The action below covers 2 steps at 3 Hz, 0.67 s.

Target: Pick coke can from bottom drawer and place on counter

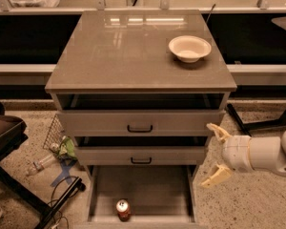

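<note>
The coke can point(123, 210) stands upright near the front edge of the open bottom drawer point(148, 190), left of its middle. The counter point(133, 51) is the glossy grey-brown top of the cabinet. My gripper point(215, 154) is at the right of the cabinet, level with the middle drawer, with its two pale fingers spread wide apart and nothing between them. It is to the right of and above the can, well apart from it.
A cream bowl point(189, 48) sits on the counter's back right. Two upper drawers with black handles point(139, 128) are closed above the open drawer. A clear plastic bottle point(40, 163), a wire rack and a black stand point(19, 194) lie on the floor at left.
</note>
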Available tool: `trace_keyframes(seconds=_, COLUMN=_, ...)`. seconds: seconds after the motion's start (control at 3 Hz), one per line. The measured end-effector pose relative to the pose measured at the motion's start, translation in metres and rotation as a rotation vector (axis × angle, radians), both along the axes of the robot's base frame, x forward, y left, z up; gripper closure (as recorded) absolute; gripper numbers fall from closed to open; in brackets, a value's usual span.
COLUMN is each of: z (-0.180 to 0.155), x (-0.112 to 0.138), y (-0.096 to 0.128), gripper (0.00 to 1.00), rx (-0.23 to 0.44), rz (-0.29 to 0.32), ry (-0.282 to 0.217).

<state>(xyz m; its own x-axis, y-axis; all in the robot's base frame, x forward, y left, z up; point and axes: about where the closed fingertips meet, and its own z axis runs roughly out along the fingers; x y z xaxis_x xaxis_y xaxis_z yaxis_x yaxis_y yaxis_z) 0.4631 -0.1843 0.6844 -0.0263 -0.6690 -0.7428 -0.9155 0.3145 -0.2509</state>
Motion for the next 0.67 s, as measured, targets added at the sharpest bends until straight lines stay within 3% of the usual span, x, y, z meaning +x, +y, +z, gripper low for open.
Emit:
trace_keyframes(seconds=0.33, z=-0.0373, x=-0.0024, y=0.0009, gripper=0.0, rx=-0.046, rz=-0.03, ry=0.077)
trace_keyframes(seconds=0.67, z=-0.0431, x=-0.0019, y=0.0047, gripper=0.0, rx=-0.04, rz=-0.049, ry=0.115)
